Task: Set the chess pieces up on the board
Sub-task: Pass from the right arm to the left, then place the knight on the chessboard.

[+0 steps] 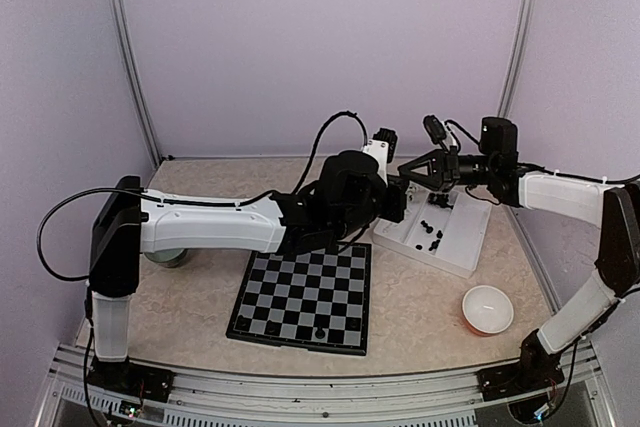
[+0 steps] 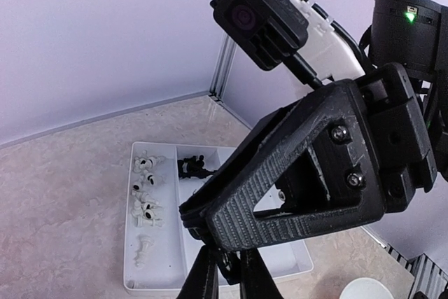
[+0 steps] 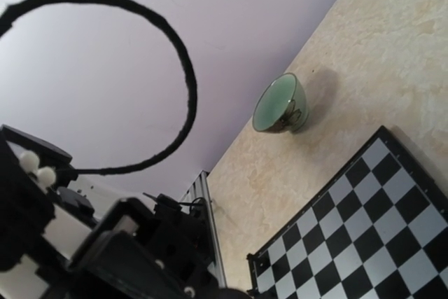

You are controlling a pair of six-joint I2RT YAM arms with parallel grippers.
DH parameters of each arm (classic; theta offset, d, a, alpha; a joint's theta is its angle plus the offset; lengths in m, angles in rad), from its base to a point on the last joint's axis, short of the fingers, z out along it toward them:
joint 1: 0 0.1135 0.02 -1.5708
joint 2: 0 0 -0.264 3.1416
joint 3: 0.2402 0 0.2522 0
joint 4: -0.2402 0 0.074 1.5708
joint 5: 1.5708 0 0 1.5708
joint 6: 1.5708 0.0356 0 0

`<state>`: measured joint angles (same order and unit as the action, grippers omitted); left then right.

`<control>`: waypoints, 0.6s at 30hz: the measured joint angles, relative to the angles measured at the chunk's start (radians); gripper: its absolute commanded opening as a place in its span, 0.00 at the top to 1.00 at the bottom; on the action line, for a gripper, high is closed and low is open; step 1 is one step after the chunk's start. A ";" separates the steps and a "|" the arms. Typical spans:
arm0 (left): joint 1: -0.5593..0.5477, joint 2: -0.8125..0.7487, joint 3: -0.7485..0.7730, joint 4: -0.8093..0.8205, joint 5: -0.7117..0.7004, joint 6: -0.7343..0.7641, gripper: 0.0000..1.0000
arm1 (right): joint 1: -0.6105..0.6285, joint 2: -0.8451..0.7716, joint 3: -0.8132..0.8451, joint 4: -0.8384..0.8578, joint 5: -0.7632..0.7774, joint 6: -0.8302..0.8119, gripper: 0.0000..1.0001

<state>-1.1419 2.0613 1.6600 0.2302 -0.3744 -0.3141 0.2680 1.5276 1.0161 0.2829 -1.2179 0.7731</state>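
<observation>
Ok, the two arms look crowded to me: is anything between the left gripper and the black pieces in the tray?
Yes. The right gripper hangs over the tray, directly in front of the left gripper. In the left wrist view the black pieces show just past its tip, near the tray's far end.

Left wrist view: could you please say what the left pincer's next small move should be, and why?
Probably close the left pincer fully on the dark bit between its fingers, before heading for the board. Its fingers stand nearly together just under the closed tip of the right pincer, above the white tray; whether that bit is a chess piece I cannot tell.
</observation>
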 measured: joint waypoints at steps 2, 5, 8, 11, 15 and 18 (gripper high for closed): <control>0.001 0.000 0.000 -0.001 -0.008 0.000 0.97 | -0.001 0.000 0.000 0.008 0.005 -0.002 0.81; 0.005 0.000 -0.001 -0.004 -0.010 0.005 1.00 | -0.002 0.000 0.000 0.010 0.001 -0.014 0.41; 0.017 -0.009 -0.014 -0.030 -0.004 0.010 1.00 | -0.004 -0.002 0.012 -0.042 -0.032 -0.071 0.26; 0.040 -0.051 -0.038 -0.132 0.019 0.015 1.00 | -0.027 -0.001 0.091 -0.175 -0.050 -0.193 0.01; 0.078 -0.150 -0.040 -0.348 0.114 0.004 1.00 | -0.099 0.000 0.225 -0.352 -0.037 -0.399 0.01; 0.117 -0.251 -0.040 -0.539 0.238 -0.034 1.00 | -0.126 -0.002 0.262 -0.454 0.023 -0.541 0.01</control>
<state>-1.0252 1.8107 1.6199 -0.3092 -0.1364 -0.3485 0.1421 1.5257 1.2785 -0.1715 -1.1946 0.2325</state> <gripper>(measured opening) 0.069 0.991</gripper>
